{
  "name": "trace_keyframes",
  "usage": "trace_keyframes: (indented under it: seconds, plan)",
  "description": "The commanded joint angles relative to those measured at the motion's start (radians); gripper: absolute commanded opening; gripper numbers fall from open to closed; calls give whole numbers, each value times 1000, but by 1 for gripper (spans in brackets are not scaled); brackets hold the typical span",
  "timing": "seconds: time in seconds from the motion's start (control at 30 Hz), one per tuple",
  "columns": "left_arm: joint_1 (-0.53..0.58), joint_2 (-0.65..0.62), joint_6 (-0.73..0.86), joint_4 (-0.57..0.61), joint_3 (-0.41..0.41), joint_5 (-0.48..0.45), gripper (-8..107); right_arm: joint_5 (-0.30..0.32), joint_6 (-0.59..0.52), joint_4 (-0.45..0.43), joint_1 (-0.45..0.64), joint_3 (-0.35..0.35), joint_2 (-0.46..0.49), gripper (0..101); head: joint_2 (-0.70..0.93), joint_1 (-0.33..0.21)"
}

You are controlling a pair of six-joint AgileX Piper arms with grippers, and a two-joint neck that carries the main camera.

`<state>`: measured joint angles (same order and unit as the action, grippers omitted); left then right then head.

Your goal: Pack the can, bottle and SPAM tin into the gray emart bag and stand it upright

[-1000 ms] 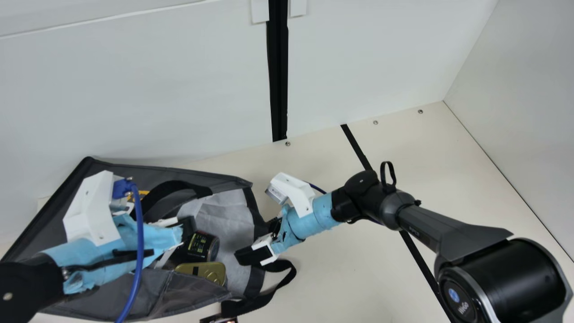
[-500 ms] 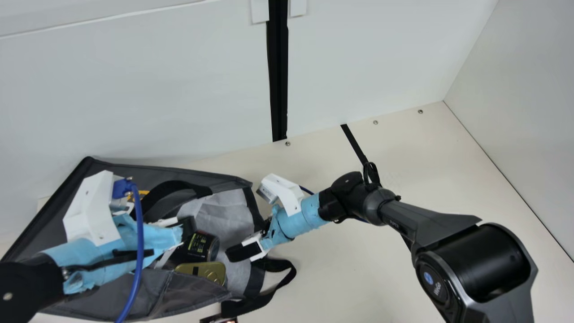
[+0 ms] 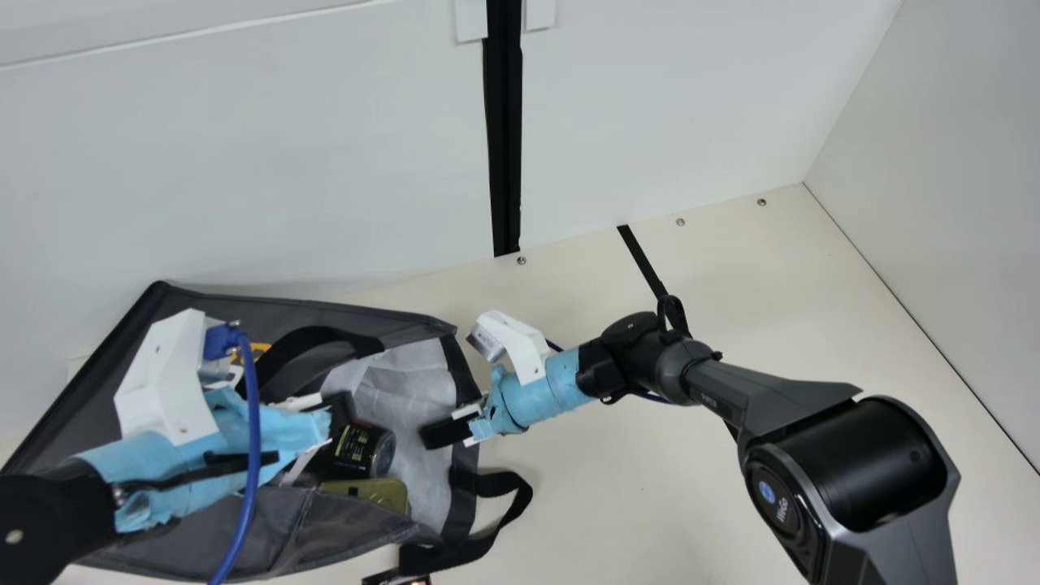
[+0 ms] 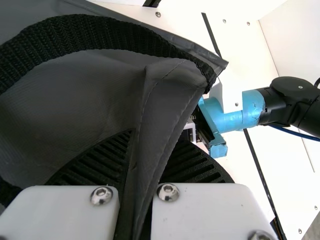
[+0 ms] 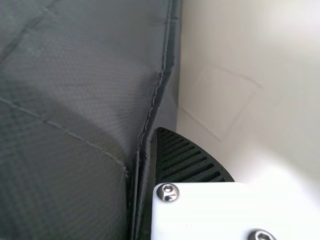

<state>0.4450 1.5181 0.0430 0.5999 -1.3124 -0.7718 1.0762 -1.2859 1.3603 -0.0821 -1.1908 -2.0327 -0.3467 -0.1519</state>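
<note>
Surroundings first: gray emart bag (image 3: pixel 357 532) lies on the cream table (image 3: pixel 617 487), its pale lining (image 3: pixel 410 390) exposed. One black handle (image 3: pixel 321 335) loops across the bag just beyond the left gripper (image 3: pixel 337 413); a second handle (image 3: pixel 520 510) sprawls onto the table near the right gripper (image 3: pixel 436 435). A blue cable (image 3: pixel 253 439) hangs in front of the left arm and cuts across the view of the bag. Small dark item (image 3: pixel 398 579) at the main view's bottom edge, can't tell what.

SPAM tin (image 3: pixel 372 492) is in the bag, beside a black round container (image 3: pixel 364 449) – can or bottle, can't say which.

Left arm comes in from the main view's lower left, gripper over the bag. Left wrist view has a fold of gray fabric pinched between both fingers. Right arm is bent, wrist slanting down-left to the bag's edge. Its jaws are narrow on that edge – one finger outside the fabric, the other behind it.
</note>
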Motion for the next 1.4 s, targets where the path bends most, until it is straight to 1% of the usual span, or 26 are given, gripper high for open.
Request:
trace_keyframes:
  seconds: [0.0,0.2,0.4,0.43,0.63,0.93,1.17,1.37]
  plan:
    - [0,0,0,0,0,0,-8,16,9,17,4,5,9,0,-2,-23]
    - [0,0,0,0,0,0,-8,63,45,44,27,27,53,0,-2,-23]
    - [0,0,0,0,0,0,-8,130,79,33,69,49,113,0,-2,-23]
    - [1,-24,-4,-3,21,-2,-8,143,87,32,79,52,123,0,-2,-23]
    - [-2,-18,34,26,3,-7,-8,144,138,89,68,82,176,0,-2,-23]
    - [-15,11,91,45,-83,-23,-8,144,236,146,57,86,274,0,-2,-23]
    - [-19,22,92,11,-160,-51,-8,144,310,178,49,75,347,0,-2,-23]
    - [-13,14,61,-49,-214,-71,-8,144,367,203,45,62,410,0,-2,-23]
